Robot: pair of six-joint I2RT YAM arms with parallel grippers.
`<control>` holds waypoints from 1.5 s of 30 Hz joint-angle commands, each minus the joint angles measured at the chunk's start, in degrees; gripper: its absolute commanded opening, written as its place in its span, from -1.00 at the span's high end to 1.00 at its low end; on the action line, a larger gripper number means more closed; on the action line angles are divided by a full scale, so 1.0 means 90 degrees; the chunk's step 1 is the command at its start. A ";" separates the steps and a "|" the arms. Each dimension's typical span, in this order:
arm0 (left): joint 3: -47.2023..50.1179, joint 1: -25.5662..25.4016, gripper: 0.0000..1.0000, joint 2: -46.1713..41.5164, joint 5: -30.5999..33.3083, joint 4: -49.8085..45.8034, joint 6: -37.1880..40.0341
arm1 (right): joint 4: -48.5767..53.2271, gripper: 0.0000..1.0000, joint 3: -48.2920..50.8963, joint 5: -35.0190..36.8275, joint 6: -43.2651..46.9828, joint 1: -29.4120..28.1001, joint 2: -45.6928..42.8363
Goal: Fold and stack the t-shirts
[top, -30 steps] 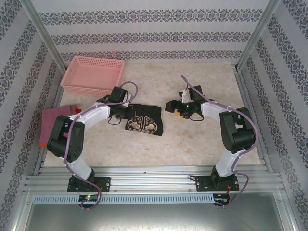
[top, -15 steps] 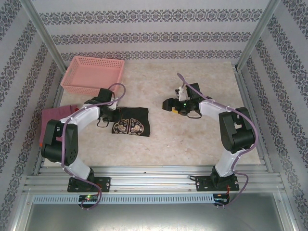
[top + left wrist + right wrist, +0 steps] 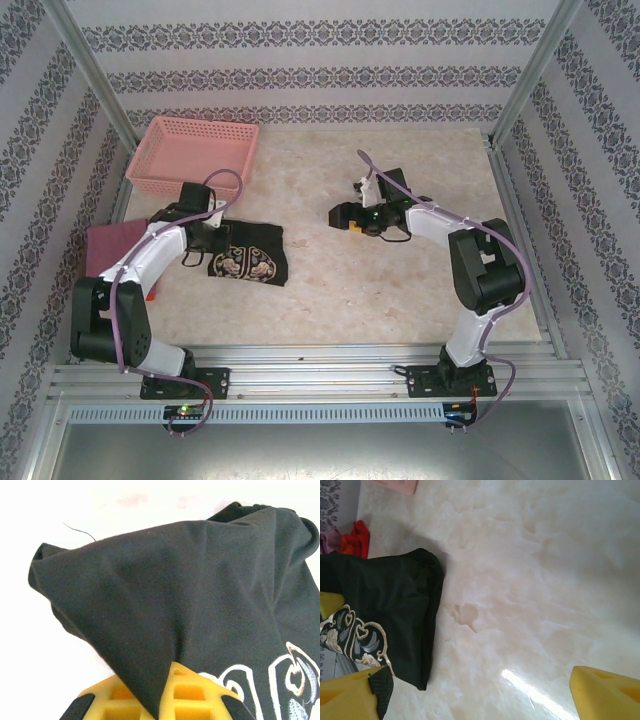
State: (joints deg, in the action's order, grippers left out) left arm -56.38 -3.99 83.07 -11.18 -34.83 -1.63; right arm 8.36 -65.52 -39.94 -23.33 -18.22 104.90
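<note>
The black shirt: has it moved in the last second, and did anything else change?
The black t-shirt slid left toward the dusty-pink shirt, dragged by the left tool, shut on its edge. The right tool, open and empty, drifted slightly left. The basket and dusty-pink shirt stayed put.

3 t-shirts (image 3: 250,258), 1 basket (image 3: 193,152)

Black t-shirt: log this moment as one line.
left gripper: shut on black t-shirt | right gripper: open, empty, over table | pink t-shirt: folded, left table edge
</note>
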 commanded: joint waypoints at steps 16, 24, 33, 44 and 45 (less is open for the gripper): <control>-0.0473 0.1297 1.00 -0.0847 0.1603 -0.1425 0.2179 | 0.0291 -0.83 -0.1211 -0.0700 0.0640 -0.1001 0.0531; -0.0866 0.1904 1.00 -0.0969 0.1932 -0.1558 0.2875 | 0.0029 -0.89 -0.1292 -0.1050 0.1493 -0.1617 0.0277; -0.1398 0.2379 1.00 -0.0909 0.2018 -0.1832 0.3559 | 0.0547 -0.92 -0.1644 -0.1120 0.2049 -0.1919 0.0294; -0.1816 0.2968 1.00 -0.0993 0.2053 -0.2103 0.4135 | 0.0852 -0.93 -0.1812 -0.1116 0.2182 -0.1913 0.0423; -0.1845 0.2999 1.00 -0.0997 0.2043 -0.2120 0.4153 | 0.0865 -0.93 -0.1839 -0.1127 0.2192 -0.1915 0.0442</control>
State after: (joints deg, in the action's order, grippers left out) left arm -70.50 21.74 75.48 6.31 -51.40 32.86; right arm 15.05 -79.90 -48.53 -5.58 -35.40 108.73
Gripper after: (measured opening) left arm 0.059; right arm 0.966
